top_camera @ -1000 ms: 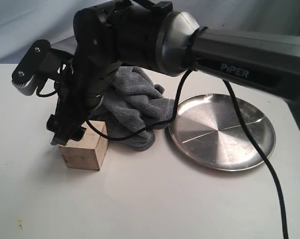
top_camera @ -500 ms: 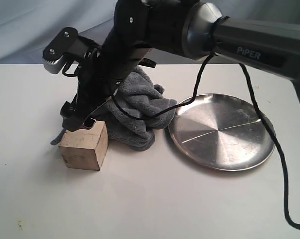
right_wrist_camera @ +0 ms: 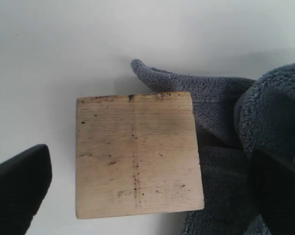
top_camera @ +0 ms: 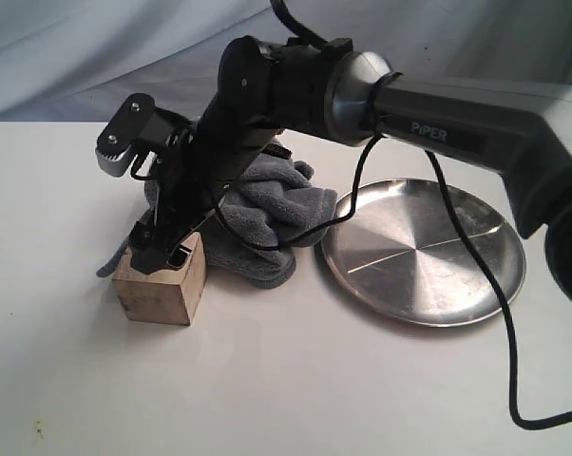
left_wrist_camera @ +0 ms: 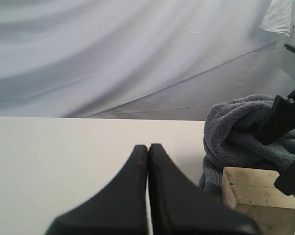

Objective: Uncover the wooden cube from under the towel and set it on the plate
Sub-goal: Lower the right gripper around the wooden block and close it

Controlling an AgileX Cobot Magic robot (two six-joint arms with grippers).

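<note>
The wooden cube (top_camera: 158, 290) stands uncovered on the white table, touching the left edge of the bunched grey towel (top_camera: 262, 204). The silver plate (top_camera: 424, 252) lies empty to the right of the towel. My right gripper (top_camera: 162, 255) reaches across from the right and hangs just over the cube's top. In the right wrist view the gripper (right_wrist_camera: 147, 196) is open, its fingers (right_wrist_camera: 17, 191) on either side of the cube (right_wrist_camera: 137, 154) with gaps, and the towel (right_wrist_camera: 226, 112) lies beside it. My left gripper (left_wrist_camera: 148, 147) is shut and empty, off to the side of the cube (left_wrist_camera: 258, 196) and towel (left_wrist_camera: 235, 127).
A black cable (top_camera: 500, 313) hangs from the right arm over the plate down to the table. A pale draped backdrop (top_camera: 77, 47) closes the far side. The left gripper does not show in the exterior view.
The right arm has swung its wrist lower and slightly right, bringing the open gripper down over the cube's top. Cube, towel and plate have not moved.
</note>
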